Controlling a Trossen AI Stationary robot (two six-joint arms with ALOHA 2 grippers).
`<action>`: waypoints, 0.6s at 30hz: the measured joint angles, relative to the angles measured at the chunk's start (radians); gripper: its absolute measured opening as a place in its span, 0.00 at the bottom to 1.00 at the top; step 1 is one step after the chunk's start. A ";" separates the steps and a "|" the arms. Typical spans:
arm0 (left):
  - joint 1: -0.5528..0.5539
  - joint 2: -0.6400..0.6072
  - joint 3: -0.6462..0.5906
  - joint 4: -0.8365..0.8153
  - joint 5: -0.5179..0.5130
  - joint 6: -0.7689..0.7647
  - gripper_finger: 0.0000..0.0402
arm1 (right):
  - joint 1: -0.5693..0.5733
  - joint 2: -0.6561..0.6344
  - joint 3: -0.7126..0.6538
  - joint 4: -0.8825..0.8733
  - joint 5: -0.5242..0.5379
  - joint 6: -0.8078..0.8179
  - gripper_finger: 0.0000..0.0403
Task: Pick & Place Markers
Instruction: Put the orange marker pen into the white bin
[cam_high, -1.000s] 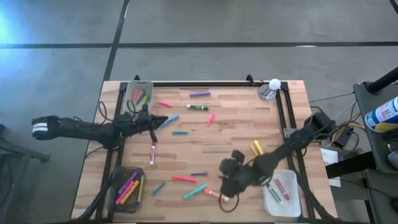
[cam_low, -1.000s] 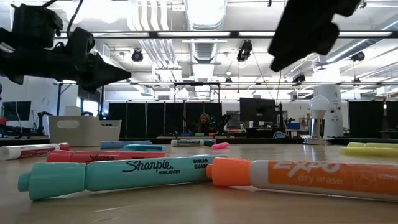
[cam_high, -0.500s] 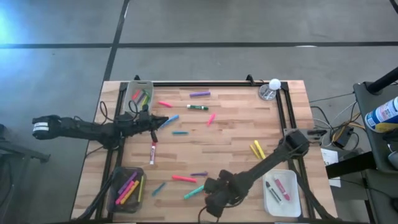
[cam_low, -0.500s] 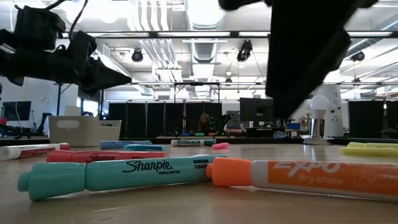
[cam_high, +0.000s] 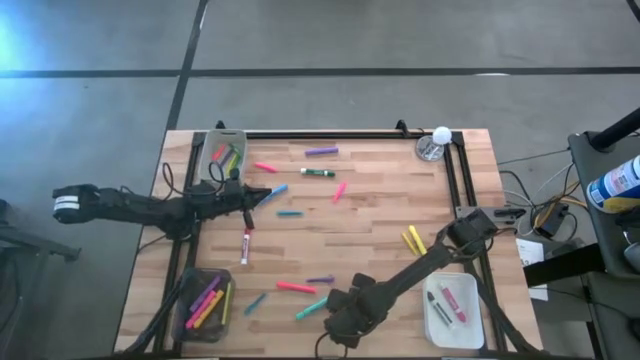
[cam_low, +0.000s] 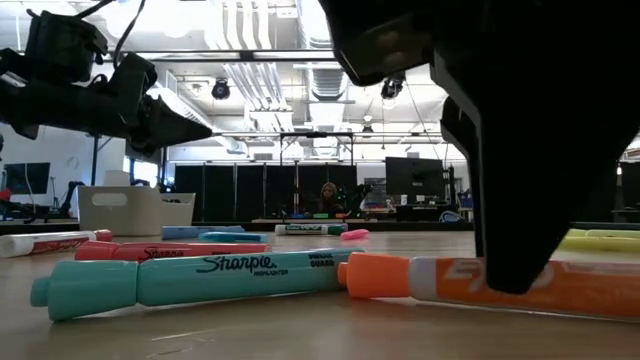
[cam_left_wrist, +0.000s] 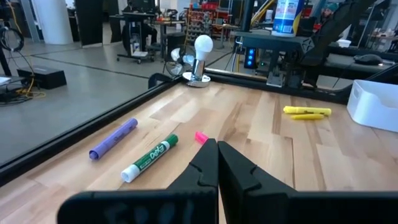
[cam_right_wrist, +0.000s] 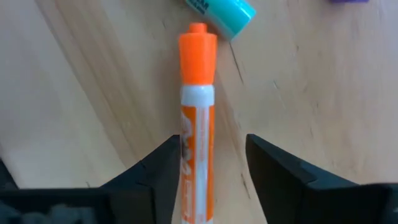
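The right gripper (cam_right_wrist: 208, 158) straddles the orange marker (cam_right_wrist: 198, 112) with fingers open, holding nothing. Closing off-centre could roll it into the teal marker (cam_low: 190, 283). The left gripper (cam_left_wrist: 217, 163) is shut and empty.

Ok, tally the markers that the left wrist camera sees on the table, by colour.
Purple marker: 1
Green marker: 1
Pink marker: 1
Yellow markers: 2
Total: 5
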 joint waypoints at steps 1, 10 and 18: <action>0.000 0.001 0.000 0.000 0.000 0.000 0.00 | 0.000 0.000 -0.002 0.000 -0.002 -0.001 0.41; 0.000 0.003 0.000 0.000 0.000 -0.008 0.00 | -0.001 -0.001 -0.037 0.006 -0.037 -0.031 0.19; 0.000 0.003 0.000 -0.001 0.000 -0.015 0.00 | 0.005 -0.050 -0.057 -0.059 -0.104 -0.040 0.19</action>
